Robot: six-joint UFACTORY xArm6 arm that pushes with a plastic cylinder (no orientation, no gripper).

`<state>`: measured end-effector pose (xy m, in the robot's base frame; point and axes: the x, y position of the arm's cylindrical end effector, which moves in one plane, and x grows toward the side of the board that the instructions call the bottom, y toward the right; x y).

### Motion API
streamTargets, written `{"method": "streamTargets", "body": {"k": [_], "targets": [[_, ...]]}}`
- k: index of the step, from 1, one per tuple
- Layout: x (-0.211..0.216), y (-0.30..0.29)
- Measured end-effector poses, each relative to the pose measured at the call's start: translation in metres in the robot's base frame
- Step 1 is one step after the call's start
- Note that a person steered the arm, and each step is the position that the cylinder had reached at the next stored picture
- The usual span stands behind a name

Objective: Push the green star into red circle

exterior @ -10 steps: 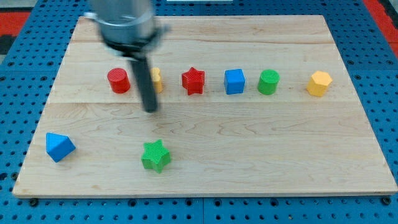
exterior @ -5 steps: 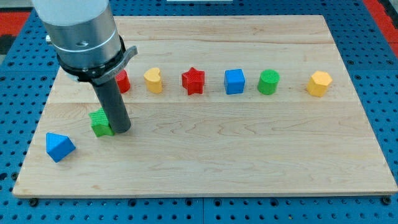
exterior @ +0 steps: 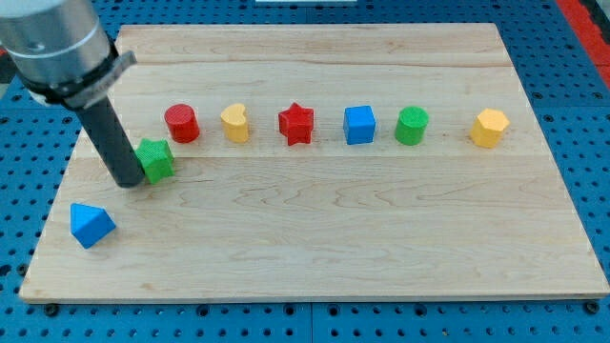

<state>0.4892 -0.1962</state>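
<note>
The green star (exterior: 155, 159) lies on the wooden board (exterior: 381, 238) at the view's left, just below and left of the red circle (exterior: 181, 123), a small gap apart from it. My tip (exterior: 127, 181) rests against the star's left side. The dark rod rises from there toward the view's upper left.
In a row right of the red circle stand a yellow heart (exterior: 234, 122), a red star (exterior: 296, 123), a blue cube (exterior: 359, 124), a green cylinder (exterior: 412, 125) and a yellow hexagon (exterior: 490, 127). A blue triangle (exterior: 91, 225) lies at the lower left.
The green star has gone from the lower middle to the left and then up toward the red circle. My tip has moved from the star's right side round to its left side.
</note>
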Motion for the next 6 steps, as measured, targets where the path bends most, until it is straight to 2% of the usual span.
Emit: {"method": "streamTargets", "body": {"k": [2, 3, 5, 6], "targets": [[0.005, 0.061], [0.000, 0.043], [-0.042, -0.014], [-0.034, -0.025]]}}
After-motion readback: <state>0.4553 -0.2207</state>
